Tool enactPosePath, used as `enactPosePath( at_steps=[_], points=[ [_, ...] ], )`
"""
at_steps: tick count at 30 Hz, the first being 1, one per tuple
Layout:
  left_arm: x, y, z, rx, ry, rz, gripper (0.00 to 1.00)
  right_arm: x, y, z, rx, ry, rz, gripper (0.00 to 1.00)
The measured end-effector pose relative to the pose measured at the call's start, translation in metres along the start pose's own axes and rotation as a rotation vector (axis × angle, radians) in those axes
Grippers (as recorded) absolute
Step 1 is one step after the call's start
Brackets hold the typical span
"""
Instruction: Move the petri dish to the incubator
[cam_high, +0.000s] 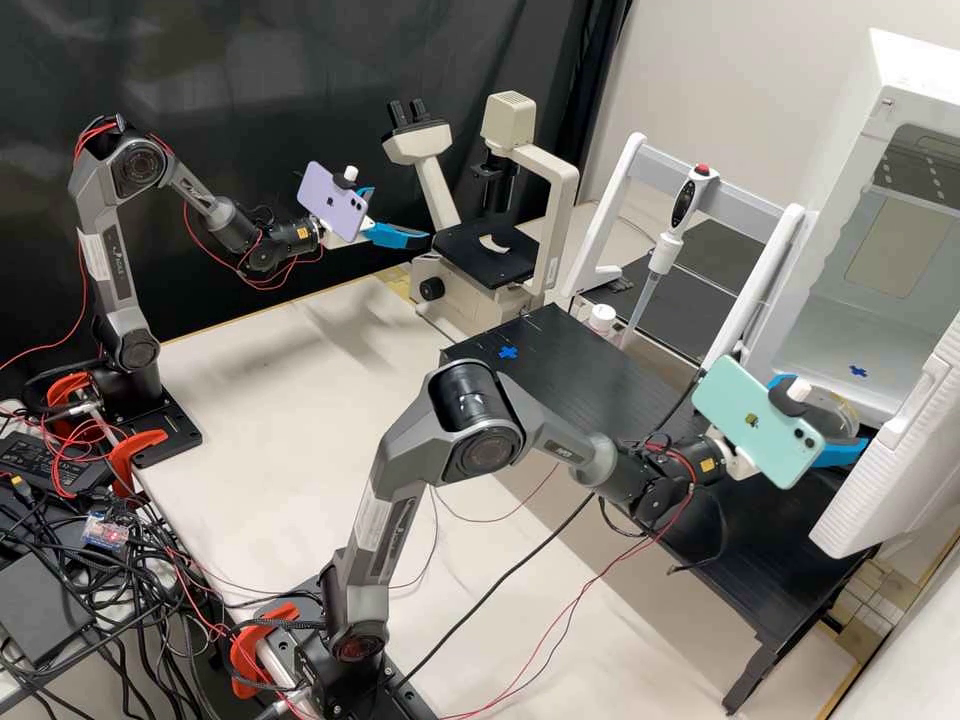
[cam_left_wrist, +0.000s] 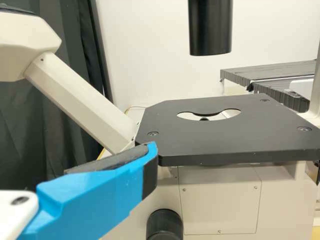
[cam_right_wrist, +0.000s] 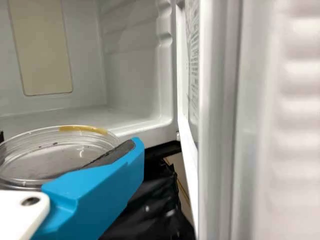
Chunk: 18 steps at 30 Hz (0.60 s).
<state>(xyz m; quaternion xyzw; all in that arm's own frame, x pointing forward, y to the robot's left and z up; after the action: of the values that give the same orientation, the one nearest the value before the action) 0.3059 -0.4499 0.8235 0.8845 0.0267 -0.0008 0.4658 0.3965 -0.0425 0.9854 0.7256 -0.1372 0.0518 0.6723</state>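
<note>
Purple phone (cam_high: 318, 212), left, far: bears a small logo on the back.
Teal phone (cam_high: 735, 400), right, near: bears a similar logo.
Left arm (cam_high: 112, 262) and right arm (cam_high: 375, 525): carry small lettering and a yellow sticker each, too small to read.
Black platform (cam_high: 600, 385): marked with a blue cross (cam_high: 508, 352), left end.
Incubator floor (cam_high: 835, 345): also marked with a blue cross, right.
Incubator door (cam_right_wrist: 220, 125): carries a finely printed label (cam_right_wrist: 193, 60) inside, seen edge-on, cannot be made out.

Petri dish (cam_right_wrist: 52, 157): clear, round, shallow; yellow strip along part of rim. Roughly level, in right gripper (cam_high: 836, 420), at scene right, just in front of incubator opening.
Incubator (cam_high: 857, 145): white box, pale inside, upright at far right. Door (cam_high: 905, 445) wide open, swung toward near right. Blue cross mark (cam_high: 858, 371) on inside floor.
</note>
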Motion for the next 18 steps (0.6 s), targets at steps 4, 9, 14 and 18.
enactPosePath(
  at_steps=[4,9,14,18],
  points=[
    [0.0,0.0,0.0,0.0,0.0,0.0,1.0,0.03,0.002,-0.004,0.02,-0.021,-0.019,0.0],
    [0.0,0.0,0.0,0.0,0.0,0.0,1.0,0.069,0.002,-0.011,0.026,-0.033,-0.042,0.0],
    [0.0,0.0,0.0,0.0,0.0,0.0,1.0,0.101,0.0,-0.02,0.021,-0.048,-0.07,0.0],
    [0.0,0.0,0.0,0.0,0.0,0.0,1.0,0.118,-0.006,-0.029,-0.02,-0.046,-0.079,0.0]
  ],
)
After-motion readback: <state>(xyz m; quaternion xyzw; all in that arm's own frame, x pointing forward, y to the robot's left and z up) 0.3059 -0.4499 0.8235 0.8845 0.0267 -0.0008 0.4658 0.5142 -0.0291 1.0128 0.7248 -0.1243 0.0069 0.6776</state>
